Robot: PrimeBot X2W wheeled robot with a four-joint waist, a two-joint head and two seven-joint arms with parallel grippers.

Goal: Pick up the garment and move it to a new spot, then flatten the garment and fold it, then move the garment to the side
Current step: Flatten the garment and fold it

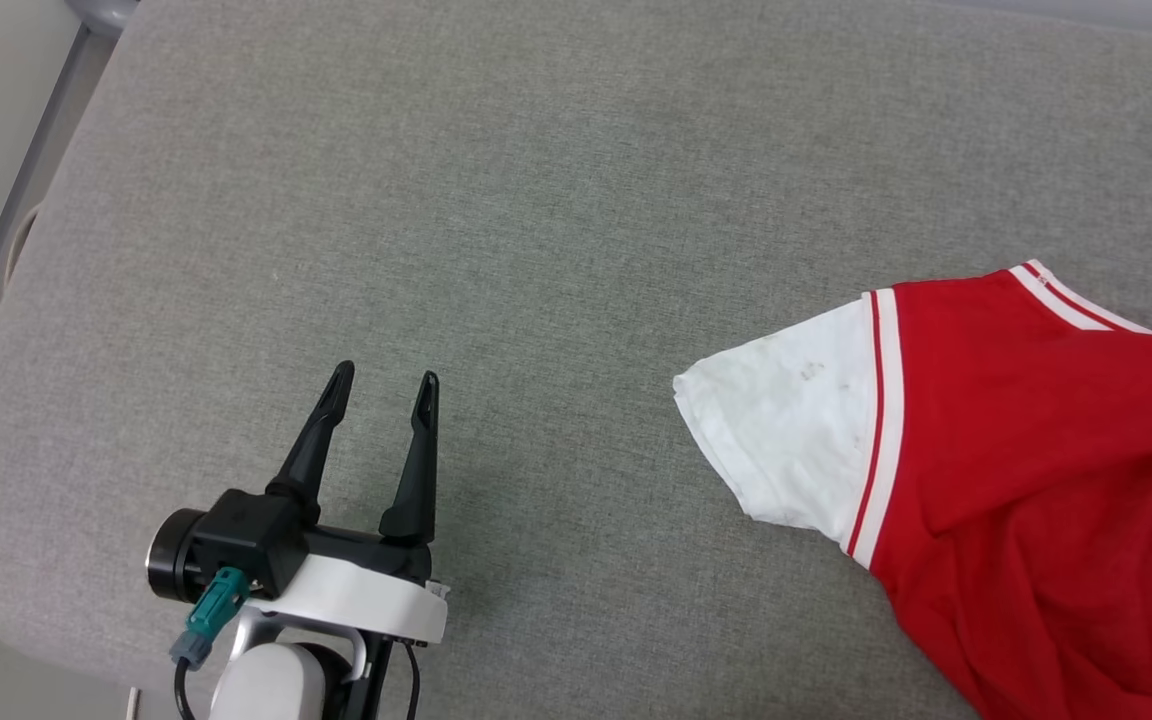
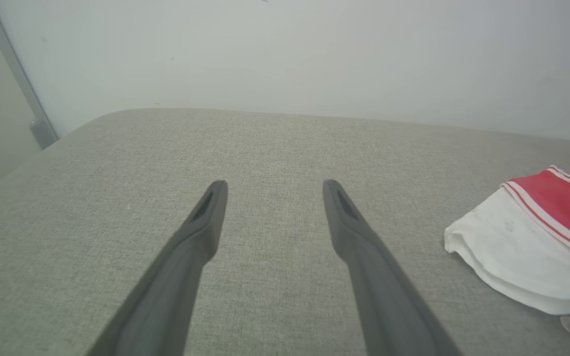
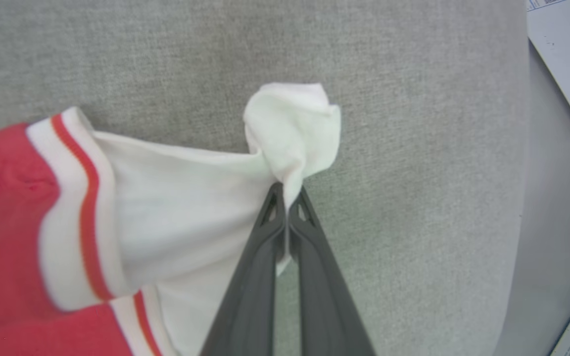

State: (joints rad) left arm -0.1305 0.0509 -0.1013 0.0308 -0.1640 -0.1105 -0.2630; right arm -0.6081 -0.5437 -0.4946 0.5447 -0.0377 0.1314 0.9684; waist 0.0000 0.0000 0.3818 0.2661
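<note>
One garment (image 3: 8, 222) sleeve (image 3: 191, 198) pinched by R pincer (image 3: 288, 200); L pincer (image 1: 384, 377) spread.

A grey woven-fabric pad (image 1: 556, 200) with rounded corners spreads across the scene. A plain pale wall (image 2: 285, 49) rises behind its far edge, with a grey metal strip (image 2: 13, 69) standing at the far left. Printed white papers (image 3: 567, 59) lie beyond the pad's rounded edge.

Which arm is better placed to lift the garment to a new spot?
Right. The right gripper is shut on a white sleeve of the garment; the left gripper is open over the grey cushion, apart from the fabric.
</note>
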